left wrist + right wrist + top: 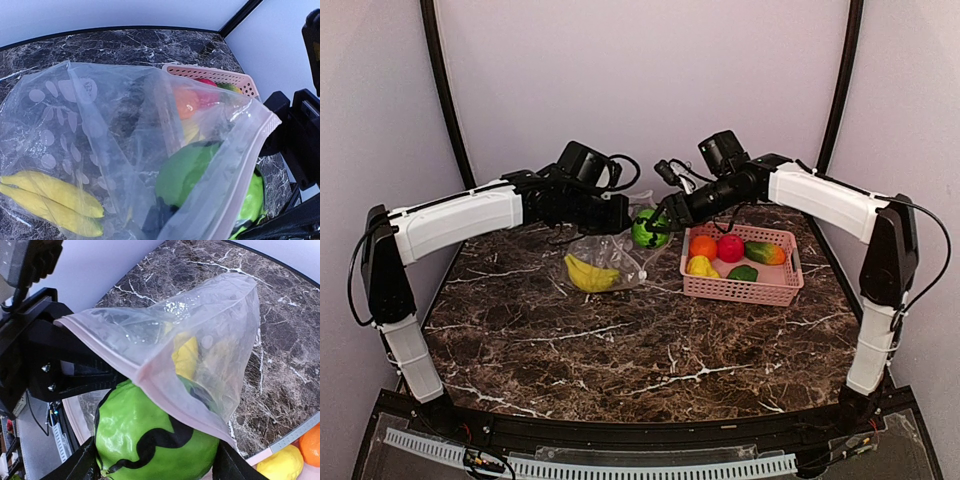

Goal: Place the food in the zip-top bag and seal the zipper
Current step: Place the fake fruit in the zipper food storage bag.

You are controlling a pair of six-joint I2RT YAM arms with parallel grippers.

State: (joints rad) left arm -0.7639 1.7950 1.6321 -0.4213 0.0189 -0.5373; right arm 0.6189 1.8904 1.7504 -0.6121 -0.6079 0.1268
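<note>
The clear zip-top bag (605, 255) lies on the table with a yellow banana (590, 275) inside, its mouth lifted toward the right. My left gripper (620, 215) is shut on the bag's mouth edge by the whitish-pink zipper (150, 375); its fingers are hidden behind plastic in the left wrist view. My right gripper (655, 222) is shut on a round green fruit with black stripes (150, 440) and holds it at the bag's mouth, partly under the upper lip. The fruit shows through the bag (195, 175) in the left wrist view, with the banana (50, 200) lower left.
A pink slotted basket (740, 290) stands right of the bag, holding an orange (703, 246), a red round fruit (730, 248), a green-orange piece (765, 253), a yellow lemon (701, 267) and a green piece (743, 273). The back wall is close behind both grippers.
</note>
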